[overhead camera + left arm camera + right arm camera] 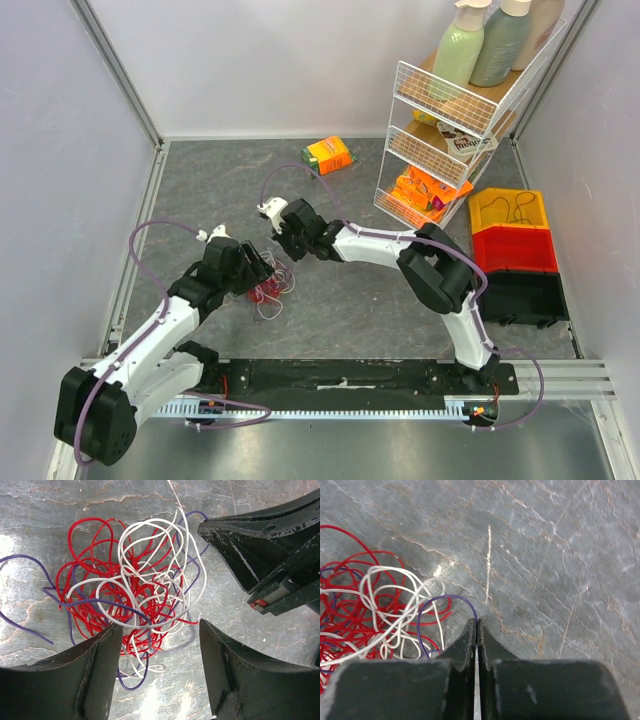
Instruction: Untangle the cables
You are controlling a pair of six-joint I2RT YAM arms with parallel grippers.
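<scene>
While your left claw (160, 625) gapes wide, empty, straddling the cables (135, 580) mid-frame on the tabletop (40, 510), your right claw (476, 624) is pinched shut on a purple strand (445, 598), evidently to draw it free.

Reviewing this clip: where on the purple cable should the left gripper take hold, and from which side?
Likely the free loop of the purple cable, lying alone on the bare table, clear of the red cable and white cable. Come down with the open left gripper, fingers straddling the strand: it lies flat, and elsewhere it is woven into the clump.
</scene>
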